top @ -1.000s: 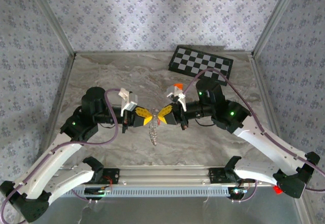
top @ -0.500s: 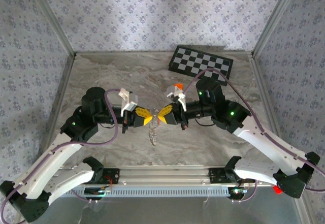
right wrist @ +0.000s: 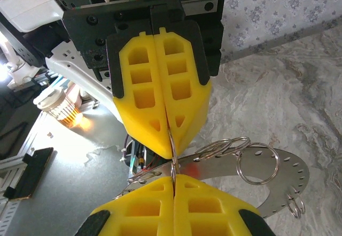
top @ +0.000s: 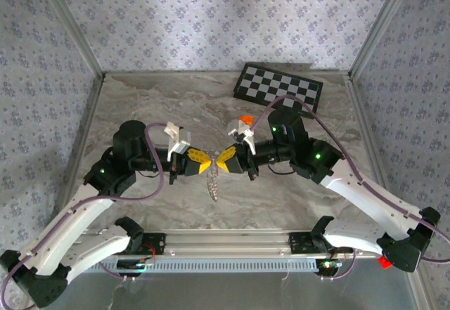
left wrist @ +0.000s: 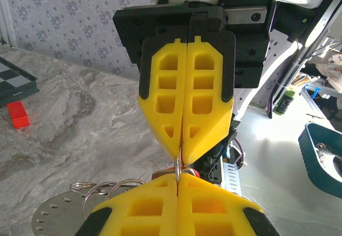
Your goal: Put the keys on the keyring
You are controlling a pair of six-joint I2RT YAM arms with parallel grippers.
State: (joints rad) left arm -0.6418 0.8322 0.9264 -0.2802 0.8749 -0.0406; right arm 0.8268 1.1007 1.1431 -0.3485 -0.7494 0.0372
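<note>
Silvery keyring (top: 213, 185) dangles between left tool (top: 205, 160) and right tool (top: 221, 161), both clamped on it.

Bright even light, sharp top view, glare beyond the table edge

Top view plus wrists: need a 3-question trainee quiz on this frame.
1. True or false: the left gripper is open.
2. The keyring is: A, lying flat at the near edge; B, hanging where the left gripper meets the right gripper; C, tucked in a far corner.
3. In the left wrist view, what small red thing lies near the checkerboard?

Key: 1 false, it is shut on the keyring. 2 B. 3 a brick.
</note>
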